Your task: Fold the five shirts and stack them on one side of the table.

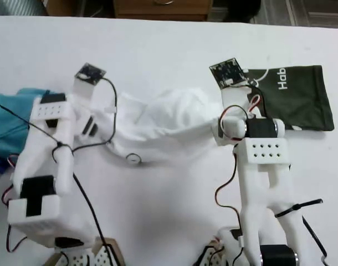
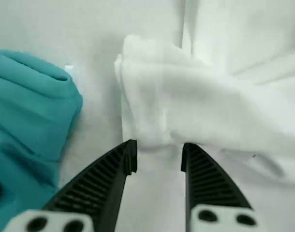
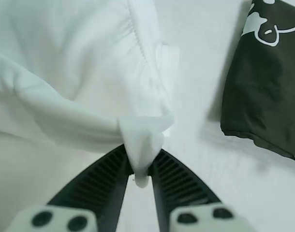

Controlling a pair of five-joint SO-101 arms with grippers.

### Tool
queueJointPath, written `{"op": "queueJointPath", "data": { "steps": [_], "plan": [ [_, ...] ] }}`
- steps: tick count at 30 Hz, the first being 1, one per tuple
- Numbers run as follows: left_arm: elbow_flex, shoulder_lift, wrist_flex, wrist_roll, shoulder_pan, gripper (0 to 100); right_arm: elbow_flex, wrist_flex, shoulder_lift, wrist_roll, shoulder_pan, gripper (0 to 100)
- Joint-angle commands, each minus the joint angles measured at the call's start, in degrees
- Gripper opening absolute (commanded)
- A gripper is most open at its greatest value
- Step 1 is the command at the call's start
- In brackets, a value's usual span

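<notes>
We see our right gripper (image 3: pixel 141 166) clamping a fold of the white shirt (image 3: pixel 75 63); our left gripper (image 2: pixel 157 157), jaws parted, holds nothing beside its other edge.

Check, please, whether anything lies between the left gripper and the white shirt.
Nothing visible does. The left gripper is open with its fingers at the edge of the white shirt. The teal shirt lies to one side, out of the gap. The right gripper is shut on another part of that shirt.
</notes>
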Motion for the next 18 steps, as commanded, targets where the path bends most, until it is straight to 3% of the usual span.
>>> {"op": "queueJointPath", "data": {
  "steps": [1,18],
  "plan": [
    [-5.6,0.7,1.1,0.9,0.9,17,-2.3,-1.0,0.0,0.3,0.8,2.1],
    [-10.8,3.7,3.3,1.1,2.1,17,-2.3,-1.5,0.5,0.3,0.7,2.1]
  ]
}}
